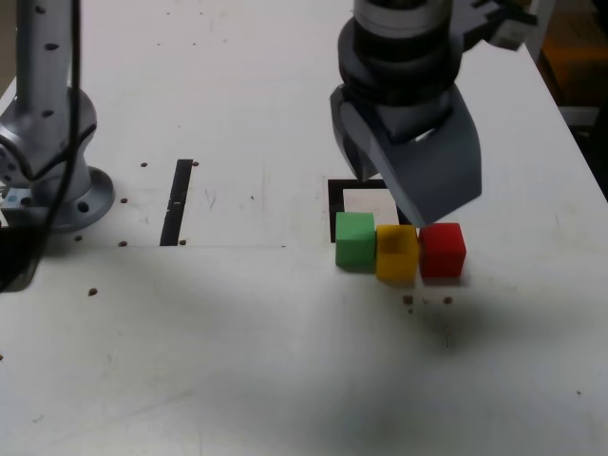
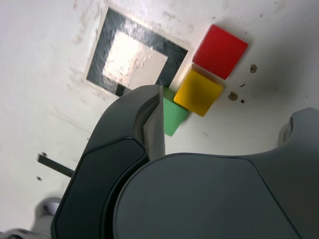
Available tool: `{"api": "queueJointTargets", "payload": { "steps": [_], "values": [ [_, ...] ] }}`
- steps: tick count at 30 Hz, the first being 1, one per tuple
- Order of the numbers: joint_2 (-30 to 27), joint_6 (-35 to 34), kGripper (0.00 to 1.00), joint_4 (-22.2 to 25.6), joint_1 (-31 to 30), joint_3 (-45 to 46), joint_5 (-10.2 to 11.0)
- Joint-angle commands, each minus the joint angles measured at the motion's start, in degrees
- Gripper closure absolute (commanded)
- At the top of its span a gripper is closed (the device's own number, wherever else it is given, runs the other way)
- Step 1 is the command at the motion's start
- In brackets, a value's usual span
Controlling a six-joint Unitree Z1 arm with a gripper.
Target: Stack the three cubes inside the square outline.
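Three cubes sit in a touching row on the white table: green [image 1: 355, 240], yellow [image 1: 397, 253] and red [image 1: 443, 250]. Just behind them lies the black square outline [image 1: 335, 198], partly covered by my gripper [image 1: 399, 185]. The gripper hangs open above the outline and the row, with nothing between its jaws. In the wrist view the outline [image 2: 144, 36] has a bare white centre. The red cube [image 2: 220, 51] and yellow cube [image 2: 198, 92] show whole beside it. One dark finger [image 2: 149, 124] hides part of the green cube [image 2: 174, 117].
A straight black tape strip [image 1: 177, 201] lies toward the exterior view's left, near the arm's grey base [image 1: 52, 152] and a black cable. Small dark specks dot the table. The table's edge runs along the exterior view's right.
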Motion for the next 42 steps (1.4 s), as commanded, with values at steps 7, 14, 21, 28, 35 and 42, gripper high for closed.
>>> {"api": "queueJointTargets", "payload": {
  "steps": [7,14,21,28,35,42],
  "values": [
    [4.4,6.4,0.11,1.7,0.0,-5.3,5.1],
    [7.7,9.8,0.11,4.3,0.4,-10.1,8.5],
    [9.9,10.3,0.11,4.8,0.6,-11.6,8.4],
    [11.7,10.3,0.11,4.6,0.6,-11.7,7.9],
    [13.3,10.3,0.11,3.7,0.6,-11.8,7.2],
    [14.8,10.3,0.12,2.8,0.6,-11.8,7.0]
  ]
}}
